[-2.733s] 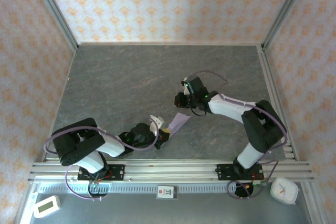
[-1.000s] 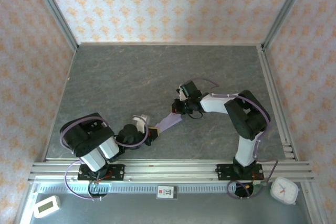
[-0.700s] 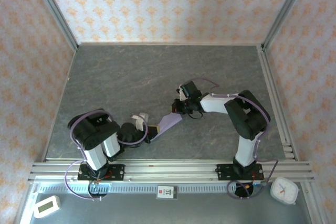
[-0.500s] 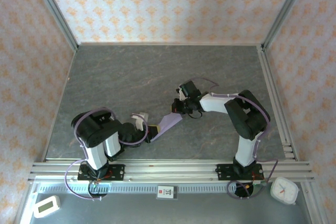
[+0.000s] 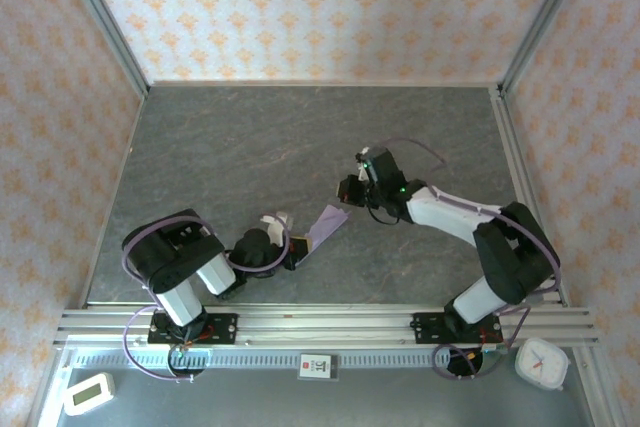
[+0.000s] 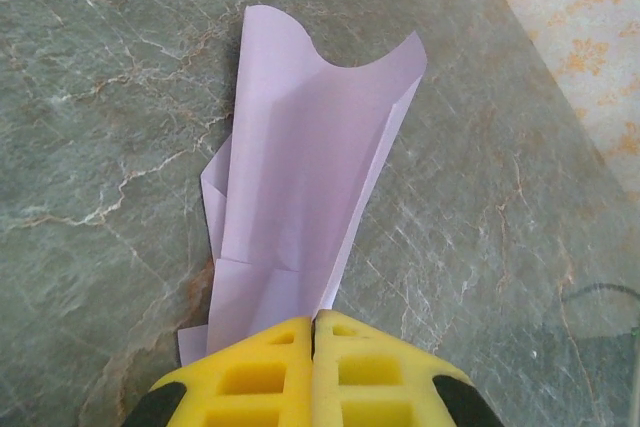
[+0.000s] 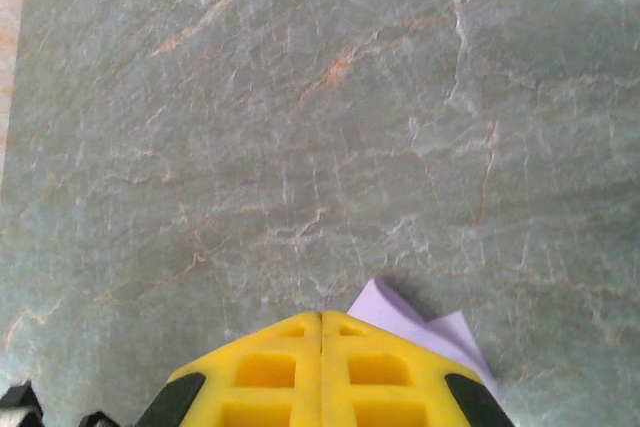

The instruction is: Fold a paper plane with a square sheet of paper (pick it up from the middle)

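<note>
The lilac sheet of paper [image 5: 326,224] is folded into a long narrow dart-like shape and lies slanted on the grey table. My left gripper [image 5: 297,247] is shut on its near end. In the left wrist view the yellow fingertips [image 6: 313,319] pinch that end, and the paper [image 6: 300,167] runs away from them with creased layers and a curled far edge. My right gripper [image 5: 346,194] hovers at the far end, shut. In the right wrist view its gripper [image 7: 321,315] has nothing between the pads, and a paper corner [image 7: 440,335] pokes out just to their right.
The grey marble-look table [image 5: 250,147] is walled by patterned panels on three sides. An aluminium rail [image 5: 330,325] carries both arm bases at the near edge. Beyond the rail sit a white clock [image 5: 541,362] and a small timer [image 5: 88,393].
The right arm has unfolded, its elbow swinging out to the right, and its gripper has drawn back a little from the paper's far end. The left gripper keeps its hold.
</note>
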### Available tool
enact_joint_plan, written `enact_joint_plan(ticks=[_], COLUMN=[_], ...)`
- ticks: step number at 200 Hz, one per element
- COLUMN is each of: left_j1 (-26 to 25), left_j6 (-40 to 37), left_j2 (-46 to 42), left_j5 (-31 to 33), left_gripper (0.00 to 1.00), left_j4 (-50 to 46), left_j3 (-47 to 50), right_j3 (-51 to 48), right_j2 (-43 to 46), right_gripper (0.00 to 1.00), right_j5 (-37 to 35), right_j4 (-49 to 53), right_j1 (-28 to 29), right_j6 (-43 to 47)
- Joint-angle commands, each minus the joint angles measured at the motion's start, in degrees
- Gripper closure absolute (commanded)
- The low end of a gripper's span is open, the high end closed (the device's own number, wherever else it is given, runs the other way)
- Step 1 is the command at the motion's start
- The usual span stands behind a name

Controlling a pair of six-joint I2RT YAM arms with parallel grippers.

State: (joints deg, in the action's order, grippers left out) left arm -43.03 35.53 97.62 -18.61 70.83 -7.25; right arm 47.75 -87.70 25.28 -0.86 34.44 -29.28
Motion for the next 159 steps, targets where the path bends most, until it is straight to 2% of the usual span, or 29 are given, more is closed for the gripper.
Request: enact_joint_plan(ticks=[1, 17, 83, 159], left_j1=[-0.2, -0.2, -0.2, -0.2], left_j6=[0.0, 1.2, 1.4, 1.5], left_j2=[3.4, 4.8, 5.8, 7.2], left_j5=[1.6, 1.5, 1.3, 0.4], left_gripper=[1.0, 1.0, 1.0, 1.0], left_j4=[-10.1, -8.0, -9.5, -9.1], left_j3=[0.3, 0.6, -0.2, -0.7], right_j3=[-2.8, -3.8, -7.4, -6.4], right_j2=[0.9, 0.7, -4.0, -8.3], right_gripper=[1.0, 1.0, 1.0, 1.0], right_j5=[-0.1, -0.3, 0.4, 0.9], right_j4=[-3.3, -4.7, -14.0, -16.6], right_j1=[2.9, 5.0, 10.7, 12.4], right_j6=[-3.1, -3.9, -9.0, -10.0])
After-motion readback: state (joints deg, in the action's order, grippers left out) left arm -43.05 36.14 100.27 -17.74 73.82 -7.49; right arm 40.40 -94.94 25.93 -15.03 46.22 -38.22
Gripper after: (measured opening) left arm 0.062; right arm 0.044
